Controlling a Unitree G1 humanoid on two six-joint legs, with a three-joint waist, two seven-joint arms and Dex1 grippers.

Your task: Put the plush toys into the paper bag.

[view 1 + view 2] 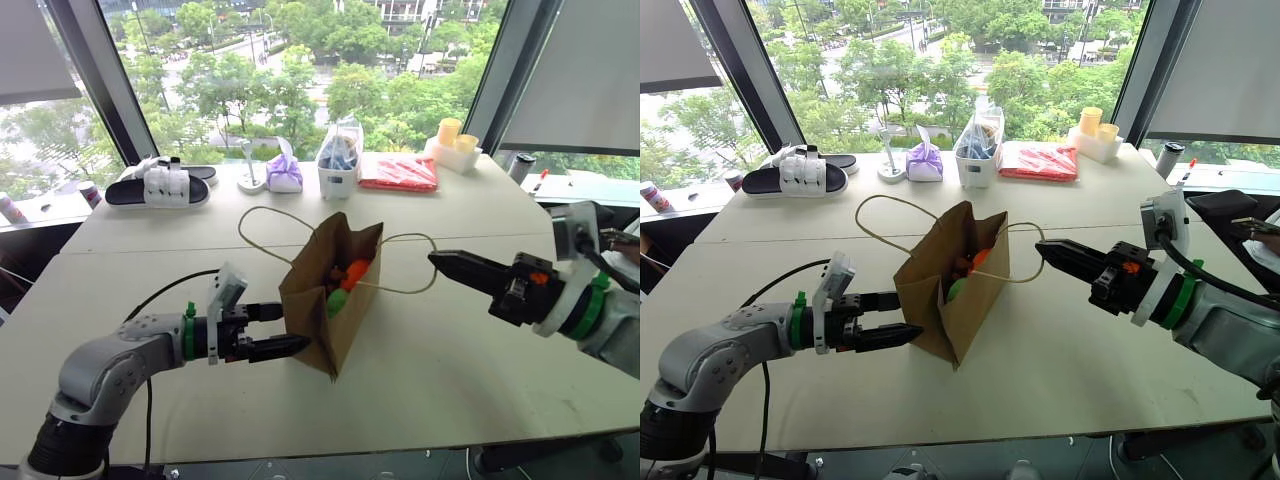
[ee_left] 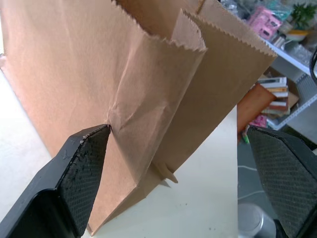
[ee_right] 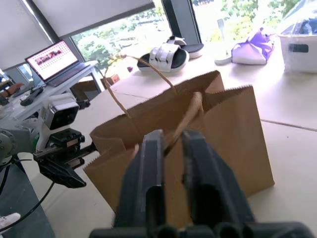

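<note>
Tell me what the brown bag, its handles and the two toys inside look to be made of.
The paper bag: matte brown kraft paper, creased, with a saw-toothed top edge. Its handles: thin cream string or cord, looping loosely. The orange toy and green toy: probably soft plush, though little of either shows above the rim, so their texture is unclear.

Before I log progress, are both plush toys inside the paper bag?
Yes: the orange toy and green toy show inside the open paper bag.
</note>
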